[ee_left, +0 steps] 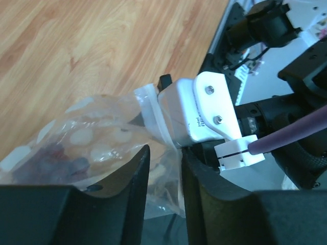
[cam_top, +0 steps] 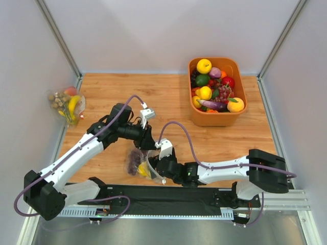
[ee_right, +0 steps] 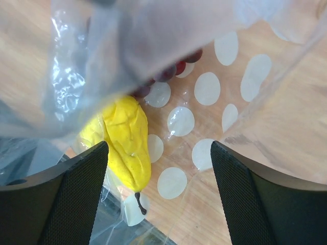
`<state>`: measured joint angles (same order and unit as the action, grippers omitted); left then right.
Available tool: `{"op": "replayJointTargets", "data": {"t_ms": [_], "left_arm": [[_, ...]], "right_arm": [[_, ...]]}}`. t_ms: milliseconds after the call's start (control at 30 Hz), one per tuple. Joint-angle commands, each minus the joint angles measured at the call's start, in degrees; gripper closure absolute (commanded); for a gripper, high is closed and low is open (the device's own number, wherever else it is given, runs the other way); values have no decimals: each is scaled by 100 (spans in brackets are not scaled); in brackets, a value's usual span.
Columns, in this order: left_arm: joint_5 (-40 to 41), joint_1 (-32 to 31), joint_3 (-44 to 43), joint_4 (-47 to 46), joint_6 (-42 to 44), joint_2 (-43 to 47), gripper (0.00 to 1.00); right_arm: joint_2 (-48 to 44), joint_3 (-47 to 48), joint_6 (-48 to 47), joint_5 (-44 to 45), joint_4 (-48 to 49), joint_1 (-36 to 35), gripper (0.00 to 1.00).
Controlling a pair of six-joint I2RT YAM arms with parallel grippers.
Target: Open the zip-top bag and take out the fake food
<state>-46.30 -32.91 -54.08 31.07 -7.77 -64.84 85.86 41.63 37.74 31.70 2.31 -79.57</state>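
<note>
The zip-top bag (cam_top: 137,162), clear with pale round spots, lies near the table's front edge, its mouth raised toward both grippers. My left gripper (cam_top: 149,142) is partly open at the bag's film just below the zip strip (ee_left: 152,109); the film runs between its fingers (ee_left: 138,176). My right gripper (cam_top: 156,171) is open wide at the bag's mouth, with spotted film (ee_right: 204,87) under it. A small yellow fruit (ee_right: 125,143) lies by its left finger (ee_right: 76,196). Dark purple grapes (ee_right: 168,71) lie further in. The round orange-yellow fruit does not show clearly.
An orange tub (cam_top: 217,118) full of mixed fake fruit stands at the back right. A second clear bag (cam_top: 66,104) with banana, peach and nuts lies against the left wall. The black base rail (cam_top: 168,196) runs along the near edge.
</note>
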Motion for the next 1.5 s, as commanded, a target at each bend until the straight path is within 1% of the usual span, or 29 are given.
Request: {"op": "replayJointTargets", "data": {"t_ms": [0, 33, 67, 100, 133, 167, 200, 233, 267, 300, 333, 400, 433, 467, 567, 667, 833, 933, 1000, 1067, 1167, 1200, 1267, 1300, 1333, 1367, 1400, 1467], "left_arm": [[653, -93, -366, -137, 188, 401, 60], [875, -93, -314, -119, 179, 489, 58], [1095, -93, -270, -119, 118, 585, 51], [1463, -93, -208, -136, 13, 795, 42], [1614, -93, -138, -145, -75, 919, 36], [1781, -93, 2, -145, -154, 1173, 25], [2174, -93, 82, -110, -233, 1323, 23], [2439, -93, 230, -58, -425, 1473, 18], [2999, -93, 310, 65, -514, 1770, 15], [3335, -93, 380, 153, -654, 1912, 10], [3695, -93, 529, 258, -978, 2044, 9], [4162, -93, 732, 417, -1296, 2378, 7], [4243, -93, 933, 444, -1619, 2458, 5], [4357, -93, 1048, 444, -1753, 2537, 1], [4612, -93, 1409, 488, -2148, 2581, 1], [4482, -93, 1699, 287, -2456, 2590, 1], [4253, -93, 2068, -83, -2651, 2380, 1], [4087, -93, 2218, -328, -2686, 2100, 5], [3902, -93, 2244, -417, -2642, 1915, 11], [3725, -93, 2253, -496, -2598, 1668, 13], [3620, -93, 2253, -497, -2431, 1404, 25], [3620, -93, 2236, -479, -2387, 1352, 35], [3576, -93, 2227, -418, -2264, 1228, 44], [3576, -93, 2236, -391, -2255, 1193, 51], [3489, -93, 2262, -461, -2281, 1158, 56], [3453, -93, 2288, -496, -2282, 1132, 59], [3435, -93, 2297, -514, -2290, 1070, 67], [3435, -102, 2315, -532, -2282, 1009, 76]], "right_arm": [[220, 47, -276, -235, 218, -146, 17], [220, 47, -232, -226, 209, -138, 17], [238, 30, -214, -209, 191, -138, 17], [220, 12, -197, -208, 209, -138, 17], [211, -14, -153, -200, 209, -138, 17], [168, -75, -153, -191, 244, -138, 17], [159, -111, -135, -173, 261, -138, 17], [124, -137, -118, -173, 270, -138, 17], [89, -181, -117, -156, 314, -138, 17], [71, -207, -126, -156, 323, -138, 17], [53, -225, -126, -147, 341, -138, 17], [18, -269, -126, -138, 393, -138, 17], [-8, -286, -126, -138, 411, -138, 17], [-17, -304, -135, -129, 455, -138, 17], [-70, -374, -144, -129, 534, -138, 17], [-149, -427, -144, -138, 613, -138, 16], [-246, -489, -161, -94, 666, -146, 16], [-351, -506, -170, -94, 675, -138, 16], [-447, -506, -205, -112, 675, -146, 16], [-509, -524, -223, -138, 701, -146, 16], [-597, -550, -302, -191, 815, -138, 16], [-589, -550, -328, -252, 841, -138, 16], [-562, -533, -328, -270, 886, -129, 16], [-519, -533, -302, -279, 903, -138, 16], [-492, -533, -285, -261, 929, -138, 16], [-457, -541, -241, -244, 947, -138, 16], [-404, -524, -206, -148, 930, -129, 16], [-325, -472, -57, -33, 781, -129, 16]]}}
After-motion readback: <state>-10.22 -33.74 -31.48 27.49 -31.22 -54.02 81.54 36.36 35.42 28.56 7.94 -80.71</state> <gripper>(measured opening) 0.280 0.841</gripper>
